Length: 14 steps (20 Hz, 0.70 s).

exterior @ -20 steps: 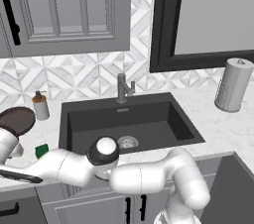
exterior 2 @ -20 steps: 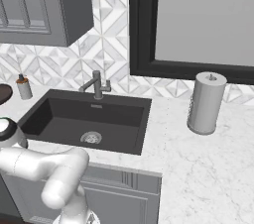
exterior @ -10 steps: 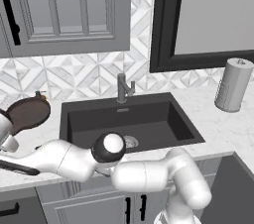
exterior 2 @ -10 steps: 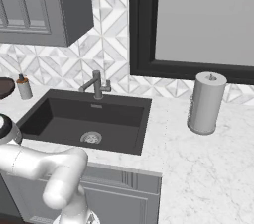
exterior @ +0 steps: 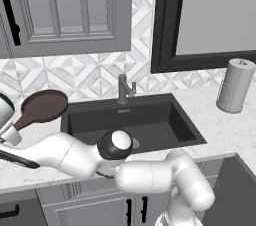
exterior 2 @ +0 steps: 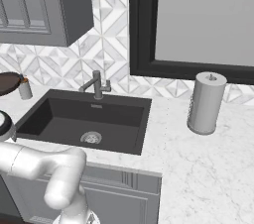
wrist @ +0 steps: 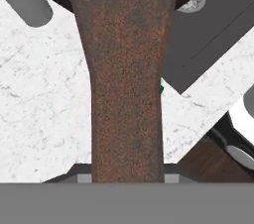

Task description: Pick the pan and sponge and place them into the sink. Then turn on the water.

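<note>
The dark-brown pan hangs tilted in the air over the counter, just left of the sink. My gripper is shut on the end of its long handle. In the hand view the brown handle runs up the middle from between my fingertips. A thin green sliver of the sponge peeks out beside the handle on the white counter, near the corner of the sink. The dark faucet stands behind the basin, and no water runs. The pan's edge shows at far left in the right base view.
A soap dispenser stands left of the sink near the wall. A grey paper-towel roll stands on the right counter. Upper cabinets hang above the left side. My white arm stretches across the counter's front edge.
The pan has risen off the left counter and moved right, toward the sink, with my gripper on its handle. The arm's elbow swung right with it.
</note>
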### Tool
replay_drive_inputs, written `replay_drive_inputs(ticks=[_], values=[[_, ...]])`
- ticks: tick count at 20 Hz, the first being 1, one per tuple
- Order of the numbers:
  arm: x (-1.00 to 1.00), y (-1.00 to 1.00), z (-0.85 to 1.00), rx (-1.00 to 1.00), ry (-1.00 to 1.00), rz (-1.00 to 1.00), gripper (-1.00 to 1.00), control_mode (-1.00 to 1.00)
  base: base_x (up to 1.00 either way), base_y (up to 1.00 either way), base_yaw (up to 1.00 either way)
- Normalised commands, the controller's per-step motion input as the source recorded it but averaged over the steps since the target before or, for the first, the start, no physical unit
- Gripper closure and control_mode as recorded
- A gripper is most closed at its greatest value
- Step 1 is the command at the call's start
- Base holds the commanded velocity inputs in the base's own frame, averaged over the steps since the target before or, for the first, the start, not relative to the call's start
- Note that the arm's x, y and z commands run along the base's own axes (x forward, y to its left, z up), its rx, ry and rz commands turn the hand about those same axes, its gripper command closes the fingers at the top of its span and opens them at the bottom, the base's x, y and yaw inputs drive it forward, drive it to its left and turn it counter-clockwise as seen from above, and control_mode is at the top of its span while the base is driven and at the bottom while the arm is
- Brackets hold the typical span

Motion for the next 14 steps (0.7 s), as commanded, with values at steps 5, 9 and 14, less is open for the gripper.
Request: replay_drive_inputs(ticks=[5, 9, 14], values=[[-0.55, -1.00, -0.56, 0.31, -0.05, -0.03, 1.00, -1.00, 0.00, 0.00, 0.00], [-0.45, -1.00, -0.62, 0.31, -0.02, -0.06, 1.00, -1.00, 0.00, 0.00, 0.00], [-0.30, -1.00, -0.55, 0.24, -0.13, -0.05, 1.00, -1.00, 0.00, 0.00, 0.00]])
